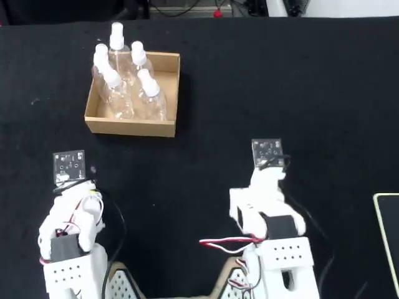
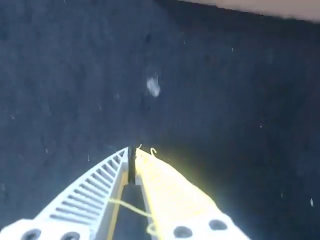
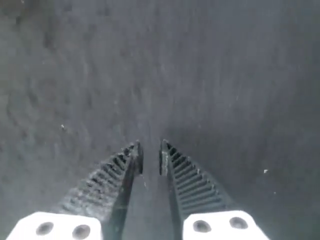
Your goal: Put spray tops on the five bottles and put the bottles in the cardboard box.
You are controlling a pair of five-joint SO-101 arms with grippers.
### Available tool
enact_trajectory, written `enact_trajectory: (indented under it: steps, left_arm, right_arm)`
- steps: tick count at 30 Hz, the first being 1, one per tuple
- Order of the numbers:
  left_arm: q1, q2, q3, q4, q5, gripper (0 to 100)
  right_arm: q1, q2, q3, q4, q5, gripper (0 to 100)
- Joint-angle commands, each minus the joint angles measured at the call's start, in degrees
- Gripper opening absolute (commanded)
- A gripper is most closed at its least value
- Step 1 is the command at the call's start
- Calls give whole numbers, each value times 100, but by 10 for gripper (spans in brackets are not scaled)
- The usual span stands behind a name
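Note:
The cardboard box (image 1: 133, 126) stands on the black cloth at the far left. Several clear bottles (image 1: 151, 99) stand in it, each with a white spray top (image 1: 116, 35). Both arms are folded back at the near edge, well short of the box. The left arm (image 1: 70, 218) is at the near left; its gripper (image 2: 132, 151) is shut and empty just above bare cloth. The right arm (image 1: 268, 208) is at the near middle; its gripper (image 3: 150, 152) has its fingers almost together with only a thin slit, holding nothing.
A flat object with a pale rim (image 1: 388, 240) lies at the right edge of the table. A small white fleck (image 2: 152, 86) sits on the cloth ahead of the left gripper. Black cloth (image 1: 280, 81) stretches between the arms and the box.

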Motion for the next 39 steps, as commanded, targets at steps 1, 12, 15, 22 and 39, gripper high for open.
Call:
enact_trajectory:
  steps: [1,12,15,22,39]
  left_arm:
    - [4,-79,163,246,-44,30]
    - [22,-79,163,668,-53,30]
    - [22,-79,163,668,-53,30]
    - [171,-123,163,677,-53,30]
    - [523,-88,163,677,-53,30]
  right_arm:
    - [79,22,374,-387,-9,64]
    - [457,22,356,-97,18,60]
    - [466,22,356,-97,9,60]
    - [484,-541,523,-79,-9,60]
    - [475,-3169,743,1618,35,60]
